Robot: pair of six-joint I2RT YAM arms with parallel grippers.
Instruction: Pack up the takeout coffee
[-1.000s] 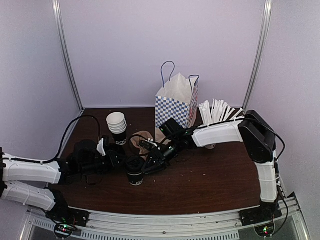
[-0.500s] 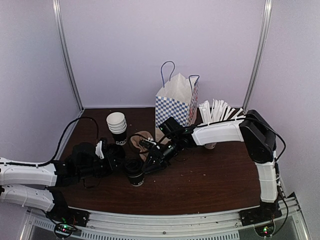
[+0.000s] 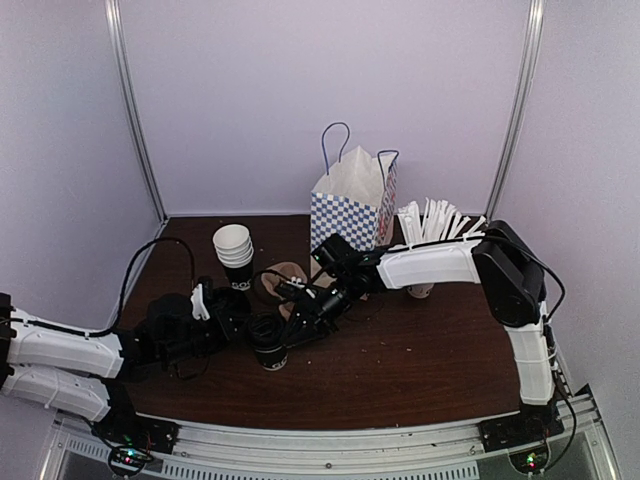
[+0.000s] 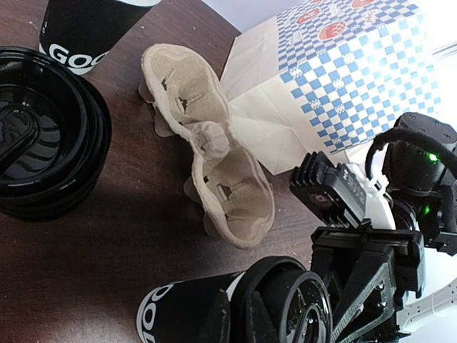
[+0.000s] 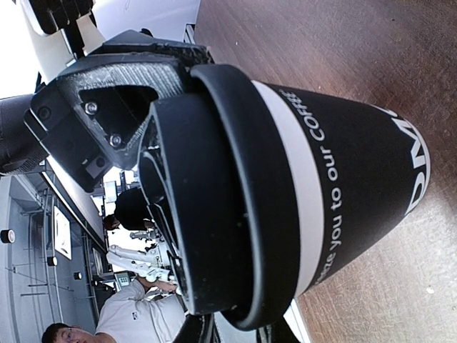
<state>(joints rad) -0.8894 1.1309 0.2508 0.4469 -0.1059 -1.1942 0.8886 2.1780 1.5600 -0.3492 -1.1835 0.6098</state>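
The takeout coffee (image 3: 268, 350), a short black cup with pale print, stands upright on the table just left of centre. It fills the right wrist view (image 5: 343, 179) and shows low in the left wrist view (image 4: 178, 314). Its black lid (image 4: 307, 307) sits on top. My left gripper (image 3: 240, 318) reaches in from the left and is shut on the lid's rim (image 4: 239, 307). My right gripper (image 3: 297, 322) comes from the right. Its fingers stand narrowly apart astride the rim's opposite side (image 5: 239, 332), with a sliver of light beside one finger.
A blue-checkered paper bag (image 3: 352, 205) stands open at the back. A tan pulp cup carrier (image 3: 283, 280) lies between the bag and the coffee. A stack of lidless cups (image 3: 234, 255) stands to the left, with stacked black lids (image 4: 43, 157). A white cup of sticks (image 3: 435, 225) stands right of the bag.
The left arm has stayed at the cup and its jaws have closed on the lid rim. The right gripper has stayed almost in place at the cup with narrowing jaws.
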